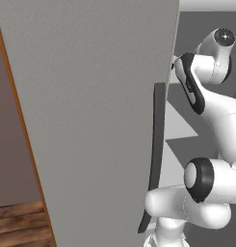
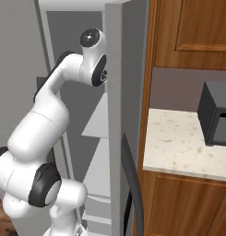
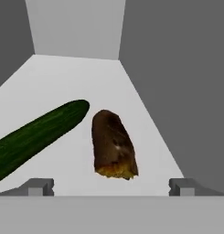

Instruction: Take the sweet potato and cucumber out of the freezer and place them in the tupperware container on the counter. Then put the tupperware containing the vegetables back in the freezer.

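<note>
In the hand view the reddish-brown sweet potato (image 3: 112, 145) lies on a white freezer shelf (image 3: 77, 77), just beyond my open gripper (image 3: 111, 186) and centred between its two spread fingertips (image 3: 40, 186). The green cucumber (image 3: 35, 137) lies slantwise to its left, its tip close to the potato. The freezer door (image 1: 90, 120) stands swung open with its dark curved handle (image 1: 155, 159), and my arm reaches past it into the grey interior (image 2: 93, 133). The beige counter (image 2: 179, 143) sits to the right of the freezer. The tupperware container is out of view.
A dark-grey microwave (image 2: 218, 115) stands on the counter at the right. Brown wooden cabinets (image 2: 193, 27) hang above it and more run below (image 2: 188, 205). The open door's edge (image 2: 113, 115) stands close beside my arm. Grey freezer walls (image 3: 177, 82) flank the shelf.
</note>
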